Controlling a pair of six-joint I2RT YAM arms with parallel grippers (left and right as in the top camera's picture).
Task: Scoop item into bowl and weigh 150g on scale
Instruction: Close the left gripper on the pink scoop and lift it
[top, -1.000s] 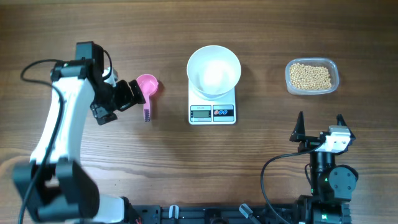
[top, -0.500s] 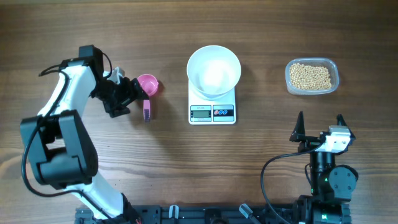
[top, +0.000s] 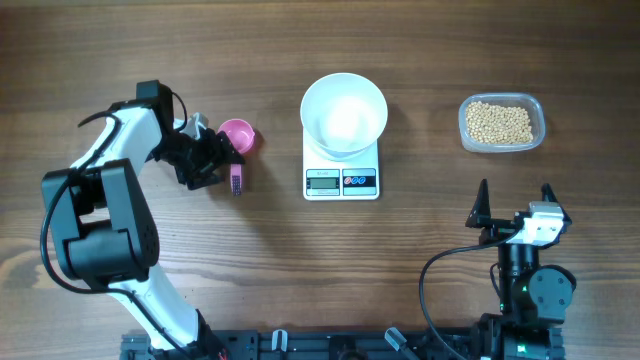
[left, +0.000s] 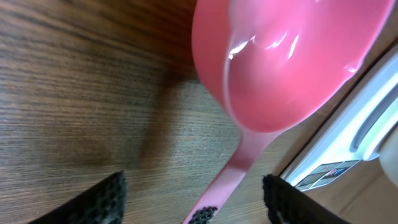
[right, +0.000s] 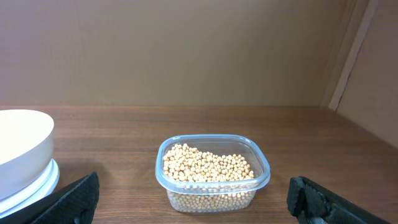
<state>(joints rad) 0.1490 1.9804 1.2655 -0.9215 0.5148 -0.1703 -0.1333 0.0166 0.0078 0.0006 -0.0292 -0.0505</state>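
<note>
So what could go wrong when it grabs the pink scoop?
The left gripper stands open around the thin handle of the scoop; closing off-centre might push or twist it away. The scale with the bowl on it is close by, so a sliding scoop could bump it. The beans sit far off, past the bowl, so some might spill on the way back.
</note>
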